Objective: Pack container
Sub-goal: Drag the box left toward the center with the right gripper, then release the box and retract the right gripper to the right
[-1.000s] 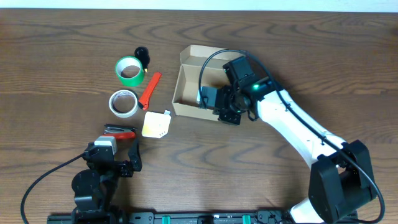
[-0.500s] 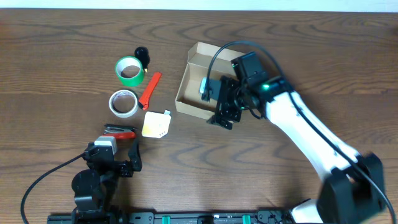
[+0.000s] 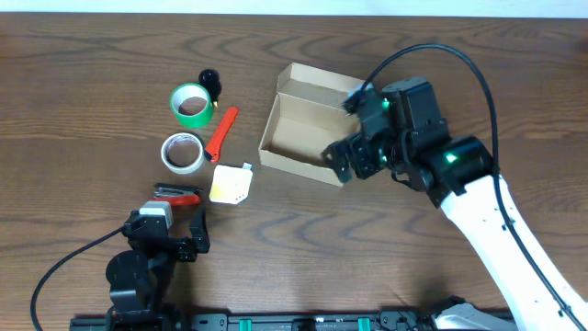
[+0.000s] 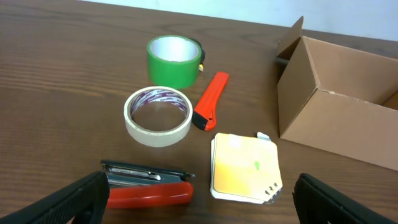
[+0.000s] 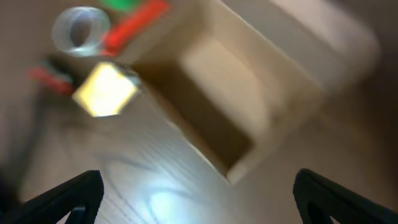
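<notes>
The container [image 3: 292, 164] is a tan cardboard box with its lid open, standing at the table's centre. In the left wrist view the container [image 4: 323, 118] is on the right. My right gripper [image 3: 354, 158] hovers open at the box's right near corner, holding nothing. The right wrist view is blurred; it shows the container [image 5: 224, 81] from above, and the right gripper [image 5: 199, 199] has its fingers spread wide. My left gripper [image 3: 171, 232] rests open at the front left. In its own view the left gripper [image 4: 199, 205] stands just short of a red stapler [image 4: 149, 190].
Left of the box lie a green tape roll [image 3: 192, 104], a beige tape roll [image 3: 183, 152], an orange utility knife [image 3: 220, 134], a yellow notepad [image 3: 231, 185], the red stapler [image 3: 177, 194] and a small black object [image 3: 210, 81].
My right gripper has opened and drawn back to the right, off the box. The box shifted slightly right at first. The left arm has not moved.
</notes>
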Action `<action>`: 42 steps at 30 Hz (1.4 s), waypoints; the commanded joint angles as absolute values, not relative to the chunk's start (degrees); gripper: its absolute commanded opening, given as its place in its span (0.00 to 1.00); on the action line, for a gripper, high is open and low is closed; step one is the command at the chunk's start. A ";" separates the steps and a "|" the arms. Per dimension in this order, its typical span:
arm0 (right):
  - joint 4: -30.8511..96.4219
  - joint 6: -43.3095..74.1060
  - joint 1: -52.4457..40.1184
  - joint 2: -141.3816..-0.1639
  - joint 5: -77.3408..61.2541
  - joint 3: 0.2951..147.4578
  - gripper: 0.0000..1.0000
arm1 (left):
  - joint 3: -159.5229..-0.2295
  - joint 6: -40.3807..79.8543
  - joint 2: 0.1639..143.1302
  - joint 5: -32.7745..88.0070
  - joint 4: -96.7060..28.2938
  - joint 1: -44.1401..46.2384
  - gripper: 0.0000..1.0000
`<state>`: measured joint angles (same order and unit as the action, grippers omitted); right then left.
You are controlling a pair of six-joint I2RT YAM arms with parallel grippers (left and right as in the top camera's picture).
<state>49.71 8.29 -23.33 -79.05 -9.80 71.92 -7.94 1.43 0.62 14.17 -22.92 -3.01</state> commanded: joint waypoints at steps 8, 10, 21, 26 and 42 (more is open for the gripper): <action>50.35 39.22 -22.92 -92.36 -0.82 71.88 0.99 | -6.79 0.62 0.25 13.54 -23.11 -3.36 0.95; 50.17 39.42 -22.90 -95.24 0.08 71.88 0.99 | -6.79 0.62 0.25 13.54 -23.11 -3.36 0.95; 50.19 34.59 -22.83 -101.65 9.34 71.88 0.76 | -6.79 0.62 0.25 13.54 -23.11 -3.36 0.95; 50.19 27.94 -22.44 -101.65 11.46 71.88 0.75 | -6.79 0.62 0.25 13.54 -23.11 -3.36 0.95; 50.33 13.15 -18.81 -101.65 13.50 71.88 0.86 | -6.79 0.62 0.25 13.54 -23.11 -3.36 0.95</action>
<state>50.19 15.86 -19.57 -101.49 12.16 71.92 -7.94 1.43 0.62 14.17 -22.92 -3.01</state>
